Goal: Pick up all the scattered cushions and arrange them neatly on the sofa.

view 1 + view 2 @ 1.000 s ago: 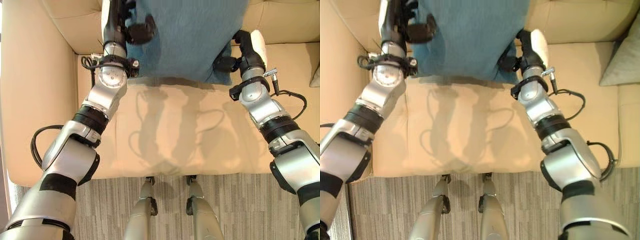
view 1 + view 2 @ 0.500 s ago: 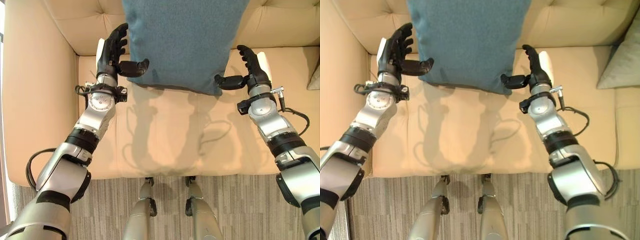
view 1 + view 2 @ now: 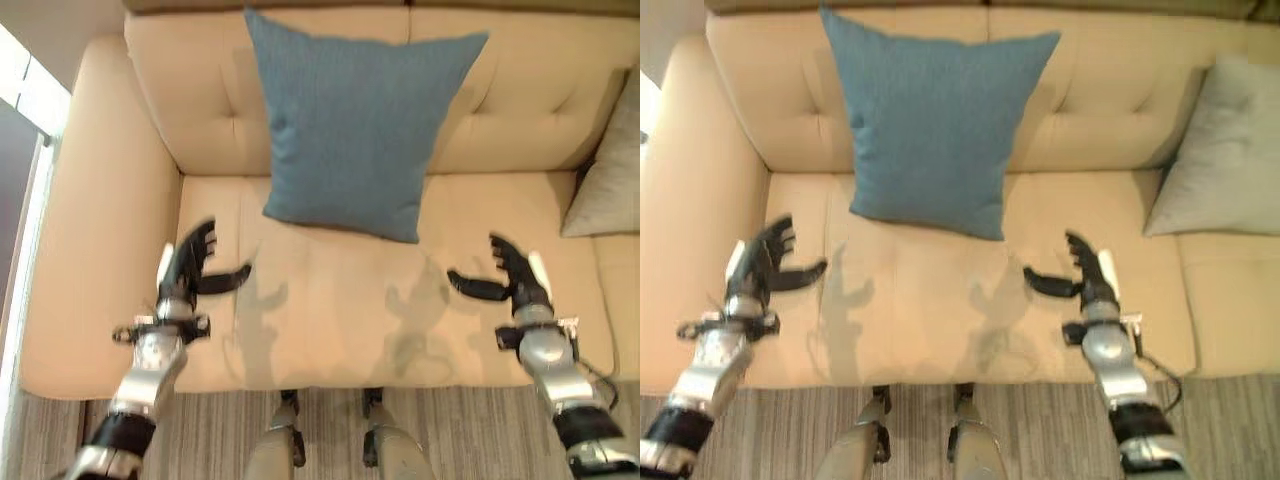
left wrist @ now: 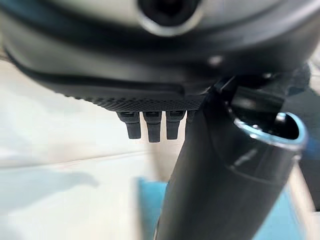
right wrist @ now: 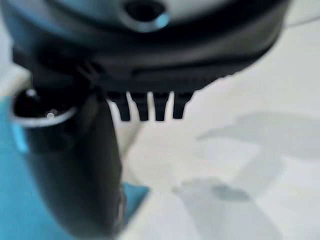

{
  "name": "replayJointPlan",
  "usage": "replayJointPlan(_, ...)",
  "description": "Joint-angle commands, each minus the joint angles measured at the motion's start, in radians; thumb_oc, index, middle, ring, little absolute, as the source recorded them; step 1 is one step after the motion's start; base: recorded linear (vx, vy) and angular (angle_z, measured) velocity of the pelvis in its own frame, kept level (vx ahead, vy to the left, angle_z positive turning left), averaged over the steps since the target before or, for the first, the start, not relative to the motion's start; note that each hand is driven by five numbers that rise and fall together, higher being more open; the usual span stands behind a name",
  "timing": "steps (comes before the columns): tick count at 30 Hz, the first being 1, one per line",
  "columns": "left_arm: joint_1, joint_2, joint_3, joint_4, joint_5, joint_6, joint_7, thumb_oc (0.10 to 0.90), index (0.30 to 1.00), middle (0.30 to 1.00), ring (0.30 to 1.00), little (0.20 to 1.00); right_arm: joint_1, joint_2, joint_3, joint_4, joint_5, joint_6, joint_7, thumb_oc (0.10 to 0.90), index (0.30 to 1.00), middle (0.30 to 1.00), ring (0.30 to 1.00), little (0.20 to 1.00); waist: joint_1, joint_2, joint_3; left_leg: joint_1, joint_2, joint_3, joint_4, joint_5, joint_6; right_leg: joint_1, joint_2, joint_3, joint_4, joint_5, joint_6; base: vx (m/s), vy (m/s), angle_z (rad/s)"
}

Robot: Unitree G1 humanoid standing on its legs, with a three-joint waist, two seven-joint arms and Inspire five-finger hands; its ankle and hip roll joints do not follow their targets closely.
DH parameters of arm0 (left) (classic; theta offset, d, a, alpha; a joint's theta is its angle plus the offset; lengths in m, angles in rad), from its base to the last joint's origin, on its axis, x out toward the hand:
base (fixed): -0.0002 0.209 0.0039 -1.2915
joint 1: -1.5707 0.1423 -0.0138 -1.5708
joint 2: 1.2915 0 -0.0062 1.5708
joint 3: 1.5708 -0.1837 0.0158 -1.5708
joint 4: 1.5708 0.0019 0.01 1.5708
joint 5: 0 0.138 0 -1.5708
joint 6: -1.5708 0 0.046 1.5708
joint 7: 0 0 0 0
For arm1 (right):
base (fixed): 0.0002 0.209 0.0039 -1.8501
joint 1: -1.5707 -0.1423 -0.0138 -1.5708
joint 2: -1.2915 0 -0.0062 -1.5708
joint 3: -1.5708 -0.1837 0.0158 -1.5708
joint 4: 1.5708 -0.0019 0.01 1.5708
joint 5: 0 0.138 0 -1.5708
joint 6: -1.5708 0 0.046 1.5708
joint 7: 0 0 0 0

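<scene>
Left eye view, nearest the front edge of the sofa [image 3: 100, 300]: left hand [image 3: 186, 268] raised over the seat, fingers straight and spread, thumb stuck out toward the middle, holding nothing. Right hand [image 3: 513, 280] mirrored over the seat's other side, fingers likewise straight, thumb pointing inward, empty. Farther back, blue cushion [image 3: 355, 125] standing upright against the sofa backrest, lower edge on the seat, well apart from both hands. Grey cushion [image 3: 1225, 150] propped against the backrest beside it, at the right.
</scene>
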Motion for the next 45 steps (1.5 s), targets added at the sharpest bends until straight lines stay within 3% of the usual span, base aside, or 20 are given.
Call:
replayJointPlan(1, 0.029, -0.04, 0.048, 0.061, 0.063, -0.042, -0.036, 0.8, 0.9, 0.9, 0.9, 0.9, 0.047, -0.024, -0.019, 0.007, -0.043, -0.059, 0.021, 0.8, 0.9, 0.9, 0.9, 0.9, 0.021, -0.002, -0.186, 0.065, 0.004, 0.028, 0.003, -0.107, -0.049, 0.027, -0.012, -0.018, 0.005, -0.066, 0.058, 0.06, -0.013, -0.04)
replayJointPlan(5, 0.109, -0.057, 0.051, 0.149, 0.185, -0.021, -0.048, 0.8, 0.9, 0.9, 0.9, 0.9, 0.117, 0.005, -0.015, 0.068, -0.075, -0.056, 0.042, 0.8, 0.9, 0.9, 0.9, 0.9, 0.021, -0.002, -0.195, 0.114, 0.003, 0.032, 0.003, -0.119, -0.04, 0.079, -0.011, -0.019, 0.005, -0.073, 0.055, 0.01, -0.004, -0.03)
replayJointPlan(9, 0.125, -0.148, 0.048, 0.516, 0.307, 0.023, -0.038, 0.8, 0.9, 0.9, 0.9, 0.9, 0.157, 0.083, 0.022, 0.256, -0.083, -0.042, 0.072, 0.8, 0.9, 0.9, 0.9, 0.9, 0.02, -0.003, -0.207, 0.2, 0.001, 0.034, 0.003, -0.138, -0.028, 0.158, -0.002, -0.006, 0.015, -0.096, 0.045, 0.02, -0.023, -0.06)
replayJointPlan(14, 0.118, -0.202, 0.05, 0.764, 0.354, 0.046, -0.011, 0.8, 0.9, 0.9, 0.9, 0.9, 0.158, 0.146, 0.057, 0.459, -0.081, -0.028, 0.074, 0.8, 0.9, 0.9, 0.9, 0.9, 0.023, -0.005, -0.218, 0.256, 0.014, 0.029, 0.003, -0.151, -0.027, 0.208, 0.015, 0.012, 0.018, -0.125, 0.03, 0.02, -0.065, -0.09)
replayJointPlan(22, 0.104, -0.22, 0.017, 0.813, 0.381, 0.051, -0.006, 0.8, 0.9, 0.9, 0.9, 0.9, 0.154, 0.178, 0.099, 0.577, -0.098, -0.022, 0.069, 0.8, 0.9, 0.9, 0.9, 0.9, 0.032, -0.003, -0.191, 0.258, 0.041, 0.007, 0.021, -0.132, -0.037, 0.222, 0.052, 0.026, 0.005, -0.151, 0.003, -0.07, -0.109, -0.01)
replayJointPlan(25, 0.051, -0.202, 0.005, 0.815, 0.368, 0.054, -0.007, 0.8, 0.9, 0.9, 0.9, 0.9, 0.124, 0.177, 0.115, 0.63, -0.101, -0.011, 0.061, 0.8, 0.9, 0.9, 0.9, 0.9, 0.033, -0.013, -0.16, 0.171, 0.051, -0.003, 0.112, -0.132, -0.049, 0.201, 0.051, 0.017, 0.005, -0.152, -0.006, -0.23, -0.08, 0.13)
replayJointPlan(28, 0.011, -0.222, -0.022, 0.815, 0.372, 0.049, -0.012, 0.8, 0.9, 0.9, 0.9, 0.9, 0.09, 0.164, 0.133, 0.682, -0.139, 0.004, 0.052, 0.8, 0.9, 0.9, 0.9, 0.9, 0.033, -0.057, -0.143, 0.143, 0.0, -0.022, 0.386, -0.253, -0.036, 0.147, 0.021, -0.015, 0.005, -0.112, -0.012, -0.36, -0.075, 0.3)
replayJointPlan(31, 0.013, -0.233, -0.023, 0.823, 0.371, 0.048, -0.012, 0.8, 0.9, 0.9, 0.9, 0.9, 0.088, 0.163, 0.133, 0.69, -0.151, 0.008, 0.054, 0.8, 0.9, 0.9, 0.9, 0.9, 0.029, -0.055, -0.152, 0.177, -0.009, -0.029, 0.429, -0.277, -0.034, 0.139, 0.025, -0.022, 0.005, -0.101, -0.01, -0.1, 0.028, 0.05)
replayJointPlan(33, 0.015, -0.242, -0.027, 0.819, 0.368, 0.046, -0.008, 0.8, 0.9, 0.9, 0.9, 0.9, 0.087, 0.164, 0.131, 0.695, -0.154, 0.01, 0.056, 0.8, 0.9, 0.9, 0.9, 0.9, 0.024, -0.044, -0.16, 0.244, -0.032, -0.068, 0.414, -0.291, -0.033, 0.127, 0.04, -0.019, 0.005, -0.081, -0.004, -0.11, 0.084, 0.04)
replayJointPlan(34, 0.01, -0.245, -0.031, 0.812, 0.366, 0.046, -0.004, 0.8, 0.9, 0.9, 0.9, 0.9, 0.09, 0.167, 0.125, 0.701, -0.152, 0.01, 0.054, 0.8, 0.9, 0.9, 0.9, 0.9, 0.01, -0.034, -0.165, 0.289, -0.054, -0.088, 0.347, -0.321, -0.023, 0.103, 0.047, -0.022, 0.015, -0.064, 0.004, -0.07, 0.05, 0.1)
replayJointPlan(39, -0.016, -0.252, -0.043, 0.796, 0.364, 0.047, 0.002, 0.8, 0.9, 0.9, 0.9, 0.9, 0.077, 0.176, 0.117, 0.712, -0.154, 0.016, 0.046, 0.8, 0.9, 0.9, 0.9, 0.9, -0.012, -0.033, -0.168, 0.346, -0.083, -0.071, 0.188, -0.38, 0.011, 0.035, 0.027, -0.037, 0.032, -0.011, 0.029, -0.2, 0.13, 0.14)
replayJointPlan(40, -0.024, -0.257, -0.056, 0.793, 0.372, 0.043, 0.011, 0.8, 0.9, 0.9, 0.9, 0.9, 0.065, 0.183, 0.127, 0.712, -0.168, 0.021, 0.038, 0.8, 0.9, 0.9, 0.9, 0.9, -0.009, -0.04, -0.151, 0.34, -0.107, -0.091, 0.15, -0.367, 0.025, 0.0, 0.013, -0.033, 0.034, 0.022, 0.05, -0.36, 0.202, 0.01)
replayJointPlan(43, -0.026, -0.26, -0.061, 0.794, 0.382, 0.044, 0.018, 0.8, 0.9, 0.9, 0.9, 0.9, 0.06, 0.189, 0.14, 0.705, -0.183, 0.026, 0.036, 0.8, 0.9, 0.9, 0.9, 0.9, -0.005, -0.043, -0.138, 0.338, -0.122, -0.103, 0.111, -0.345, 0.034, -0.025, 0.003, -0.026, 0.044, 0.034, 0.068, -0.22, 0.111, 0.01)
replayJointPlan(45, -0.036, -0.253, -0.068, 0.794, 0.382, 0.043, 0.017, 0.8, 0.9, 0.9, 0.9, 0.9, 0.043, 0.192, 0.154, 0.698, -0.188, 0.031, 0.037, 0.8, 0.9, 0.9, 0.9, 0.9, -0.012, -0.042, -0.114, 0.319, -0.12, -0.117, 0.081, -0.303, 0.047, -0.075, -0.007, 0.046, 0.115, 0.05, 0.095, -0.36, 0.126, -0.05)
